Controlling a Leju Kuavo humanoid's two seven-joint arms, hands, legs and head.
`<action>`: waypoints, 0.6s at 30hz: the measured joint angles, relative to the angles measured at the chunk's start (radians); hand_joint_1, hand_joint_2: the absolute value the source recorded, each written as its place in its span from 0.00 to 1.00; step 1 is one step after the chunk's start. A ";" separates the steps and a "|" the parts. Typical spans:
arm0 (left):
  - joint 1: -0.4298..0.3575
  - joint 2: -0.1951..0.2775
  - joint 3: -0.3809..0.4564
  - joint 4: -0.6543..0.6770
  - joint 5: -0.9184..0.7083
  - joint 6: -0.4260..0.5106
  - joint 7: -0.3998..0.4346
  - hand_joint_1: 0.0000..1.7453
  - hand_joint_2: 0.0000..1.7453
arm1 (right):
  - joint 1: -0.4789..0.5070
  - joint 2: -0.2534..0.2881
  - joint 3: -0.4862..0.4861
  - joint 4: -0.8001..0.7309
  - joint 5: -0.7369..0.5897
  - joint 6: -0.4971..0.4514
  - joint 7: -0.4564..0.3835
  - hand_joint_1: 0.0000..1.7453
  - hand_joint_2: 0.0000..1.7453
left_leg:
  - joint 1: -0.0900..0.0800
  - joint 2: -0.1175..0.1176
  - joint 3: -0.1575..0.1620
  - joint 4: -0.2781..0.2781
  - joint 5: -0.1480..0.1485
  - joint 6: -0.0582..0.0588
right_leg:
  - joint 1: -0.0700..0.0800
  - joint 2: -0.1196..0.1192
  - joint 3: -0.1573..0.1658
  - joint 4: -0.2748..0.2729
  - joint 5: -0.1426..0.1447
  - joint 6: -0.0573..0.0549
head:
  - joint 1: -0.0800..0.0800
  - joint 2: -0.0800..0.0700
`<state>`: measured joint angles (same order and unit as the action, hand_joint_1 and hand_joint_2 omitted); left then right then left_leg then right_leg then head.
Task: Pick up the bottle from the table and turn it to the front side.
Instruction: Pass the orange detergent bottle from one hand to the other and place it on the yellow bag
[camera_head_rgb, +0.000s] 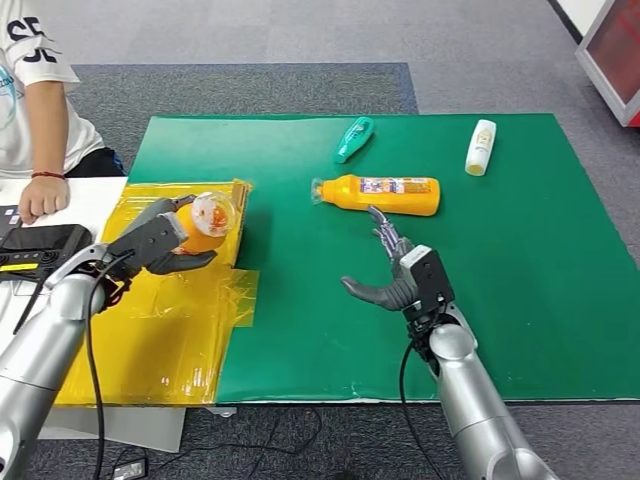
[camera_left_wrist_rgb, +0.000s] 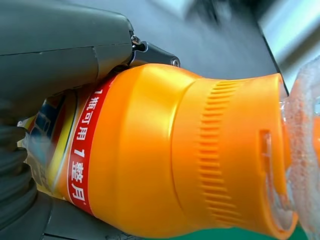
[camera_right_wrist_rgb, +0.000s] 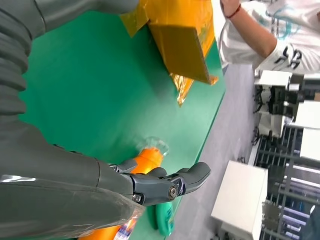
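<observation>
Left hand (camera_head_rgb: 162, 243) grips an orange plastic bottle with a clear cap (camera_head_rgb: 202, 222) above the yellow taped sheet (camera_head_rgb: 166, 340).
Right hand (camera_head_rgb: 389, 275) hovers empty, fingers spread, near a second long orange bottle (camera_head_rgb: 381, 194) lying on the green tabletop (camera_head_rgb: 528, 270).

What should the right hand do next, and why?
Probably ease forward and lower onto the orange bottle lying on the mat. The right hand is open just short of it with nothing in it, while the left hand already holds another orange bottle over the yellow sheet.
</observation>
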<state>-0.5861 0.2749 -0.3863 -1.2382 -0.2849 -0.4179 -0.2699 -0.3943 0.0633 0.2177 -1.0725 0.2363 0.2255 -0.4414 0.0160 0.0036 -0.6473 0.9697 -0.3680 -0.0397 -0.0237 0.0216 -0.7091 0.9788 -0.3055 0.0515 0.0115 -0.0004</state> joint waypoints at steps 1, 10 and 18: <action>-0.015 0.017 -0.004 0.017 0.055 -0.063 -0.021 1.00 1.00 | -0.007 0.002 0.006 0.006 -0.001 0.002 -0.004 0.00 1.00 | 0.000 0.000 0.000 0.000 0.000 0.000 | 0.000 0.000 0.000 0.000 0.000 0.000 | 0.000 0.000; -0.091 0.158 -0.054 0.145 0.317 -0.288 -0.087 1.00 1.00 | -0.065 0.012 0.058 0.052 -0.025 0.001 -0.020 0.00 1.00 | 0.000 0.001 0.000 0.000 0.001 -0.001 | 0.001 0.001 -0.001 0.001 0.000 -0.001 | 0.000 0.000; -0.108 0.203 -0.116 0.198 0.374 -0.283 -0.059 1.00 1.00 | -0.079 0.013 0.088 0.071 -0.033 -0.012 -0.019 0.00 1.00 | 0.000 0.001 0.000 0.000 0.000 -0.001 | 0.000 0.001 -0.001 0.000 0.000 -0.001 | 0.000 0.000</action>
<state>-0.6941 0.4779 -0.5022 -1.0399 0.0888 -0.7012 -0.3285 -0.4731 0.0761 0.3052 -1.0014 0.2029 0.2133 -0.4605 0.0162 0.0043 -0.6473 0.9697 -0.3675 -0.0404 -0.0234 0.0227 -0.7099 0.9792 -0.3056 0.0509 0.0114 -0.0004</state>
